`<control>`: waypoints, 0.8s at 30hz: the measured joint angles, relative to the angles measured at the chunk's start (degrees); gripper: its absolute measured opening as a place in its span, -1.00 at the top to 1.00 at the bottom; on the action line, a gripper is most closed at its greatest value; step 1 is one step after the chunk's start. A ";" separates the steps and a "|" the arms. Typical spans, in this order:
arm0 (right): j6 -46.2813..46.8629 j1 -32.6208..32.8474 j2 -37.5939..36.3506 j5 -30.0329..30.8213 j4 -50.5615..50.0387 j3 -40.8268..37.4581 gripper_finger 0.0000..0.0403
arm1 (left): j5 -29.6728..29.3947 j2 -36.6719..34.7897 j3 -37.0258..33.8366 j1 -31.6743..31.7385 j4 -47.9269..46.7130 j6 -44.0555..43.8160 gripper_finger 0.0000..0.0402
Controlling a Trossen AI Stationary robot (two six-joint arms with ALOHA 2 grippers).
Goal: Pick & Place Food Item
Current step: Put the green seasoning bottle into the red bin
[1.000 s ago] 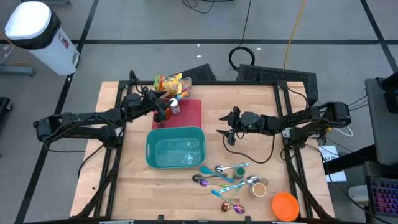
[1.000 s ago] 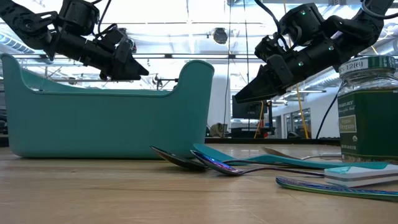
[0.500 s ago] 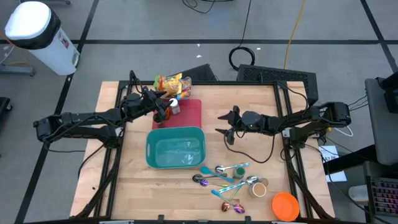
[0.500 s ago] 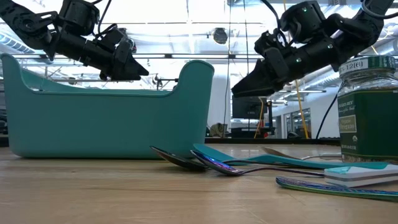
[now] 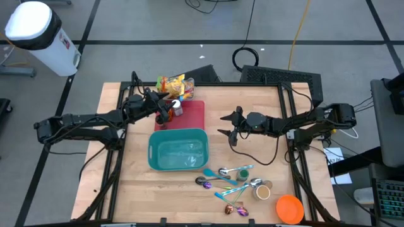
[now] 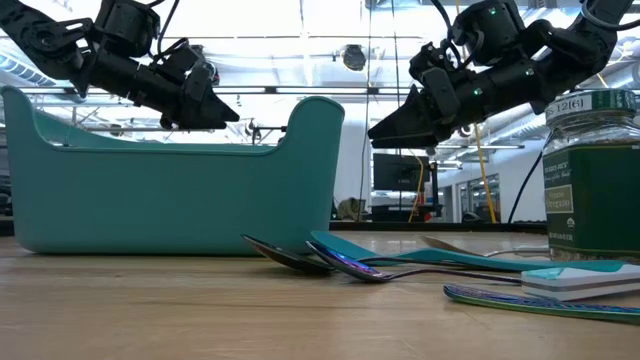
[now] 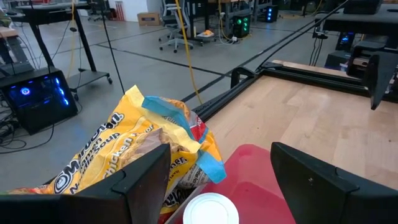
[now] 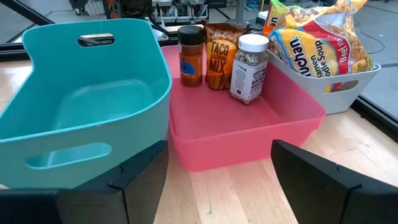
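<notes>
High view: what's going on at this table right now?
Nothing is held yet. The left gripper, fingers open, hovers over the spice jars in the pink tray, beside the yellow snack bags. The right gripper, also open, hangs above bare table right of the empty teal bin.

two dark jointed arms with black trailing cables.

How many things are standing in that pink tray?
3, along the pink tray's far wall beside the teal bin: an orange spice bottle, a taco mix packet, and a white-capped jar. More could hide behind them.
</notes>
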 joint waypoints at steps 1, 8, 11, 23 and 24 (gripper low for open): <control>0.00 0.00 0.00 0.00 0.00 0.00 -0.38 | 0.00 0.00 0.00 0.00 0.00 0.00 -0.42; -0.35 0.00 0.00 0.08 0.02 0.00 -0.38 | 0.00 0.00 0.00 0.00 0.00 -0.07 -0.42; -0.39 0.00 0.00 0.11 0.02 0.00 -0.38 | 0.00 0.00 0.00 0.00 0.00 -0.11 -0.42; 1.28 0.00 -0.01 0.17 0.56 0.00 -0.38 | 0.00 0.09 0.00 0.00 0.00 -0.14 -0.42; 1.29 0.00 -0.02 0.17 0.56 0.00 -0.38 | 0.00 0.09 0.00 0.00 0.00 -0.14 -0.42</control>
